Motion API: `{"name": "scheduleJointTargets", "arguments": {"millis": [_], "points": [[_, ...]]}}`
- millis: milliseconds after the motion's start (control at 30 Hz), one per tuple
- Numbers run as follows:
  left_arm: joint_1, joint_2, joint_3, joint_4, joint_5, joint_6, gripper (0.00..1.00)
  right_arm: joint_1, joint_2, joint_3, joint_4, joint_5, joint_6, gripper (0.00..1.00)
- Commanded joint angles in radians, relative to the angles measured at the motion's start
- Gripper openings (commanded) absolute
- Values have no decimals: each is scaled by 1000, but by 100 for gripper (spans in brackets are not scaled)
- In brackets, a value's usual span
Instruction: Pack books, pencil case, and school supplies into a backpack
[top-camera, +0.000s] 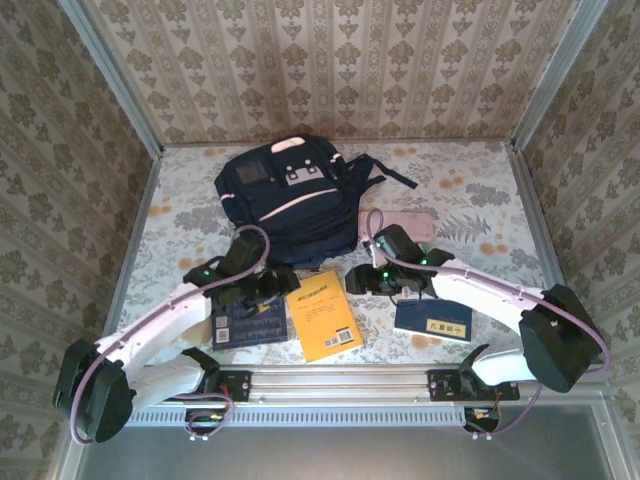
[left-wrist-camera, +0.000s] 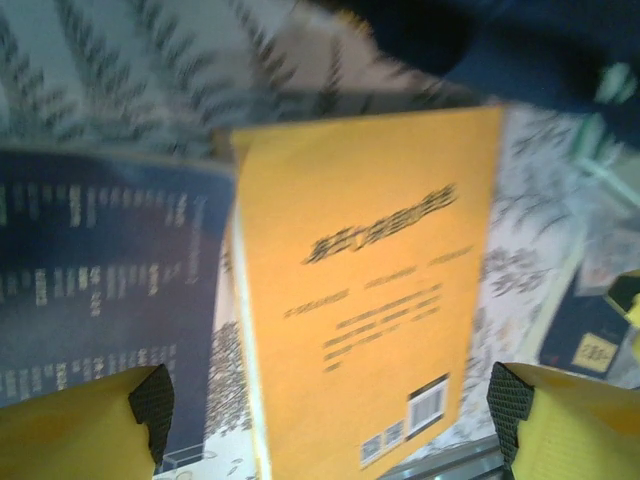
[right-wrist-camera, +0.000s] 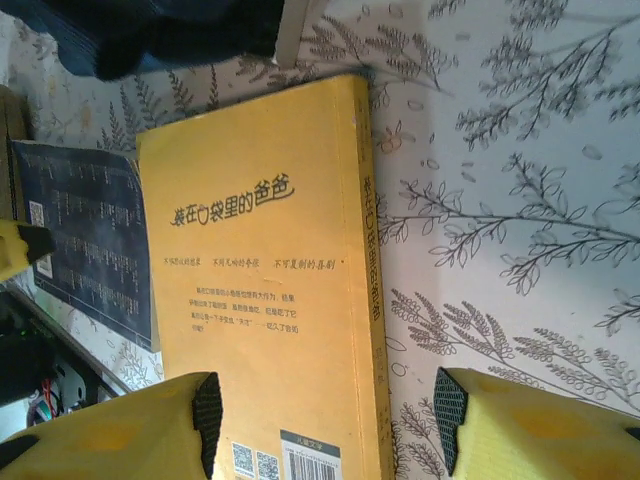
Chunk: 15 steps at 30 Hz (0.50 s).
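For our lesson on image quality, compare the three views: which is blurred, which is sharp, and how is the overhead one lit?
Left wrist: smeared, the title on the orange-yellow book unreadable, the text rows on the dark blue book streaked. Right wrist: sharp, that title's characters crisp. Top external: soft, evenly lit, faint shadows, the backpack a dark mass with little detail.
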Motion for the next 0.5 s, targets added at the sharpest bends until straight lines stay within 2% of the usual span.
{"name": "scheduleJointTargets", "arguments": {"millis": [0,467], "points": [[-30,-17,-47,108,11,-60,83,17,-7,-58,107,-34,87,61],[-94,111,-158,348,49,-118,78,75,102,-170,293,-43,174,59]]}}
